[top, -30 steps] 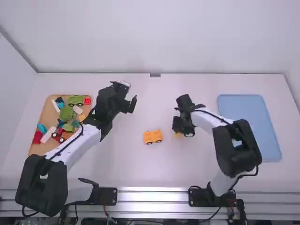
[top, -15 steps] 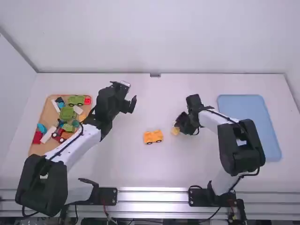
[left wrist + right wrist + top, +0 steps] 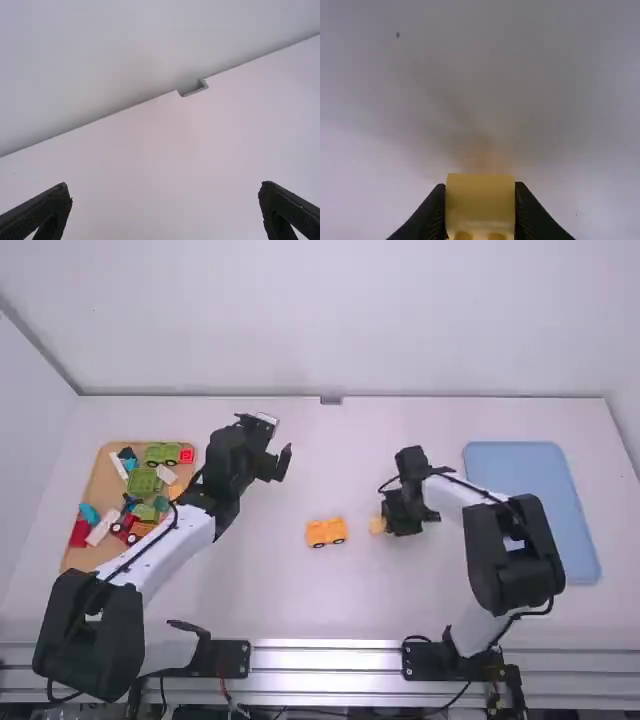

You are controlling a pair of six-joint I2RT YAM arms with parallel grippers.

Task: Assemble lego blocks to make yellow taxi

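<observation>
A yellow block [image 3: 376,526] sits pinched in the right end effector [image 3: 383,522], near and right of the wheeled yellow car base [image 3: 326,532] on the worktop [image 3: 300,595]; the left end effector [image 3: 280,439], spread wide, hangs beyond and left of that base

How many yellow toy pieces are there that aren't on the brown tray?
2, counting the car as one. The car sits near the middle of the table, and the small block is in the right gripper. Another could be hidden under an arm.
</observation>
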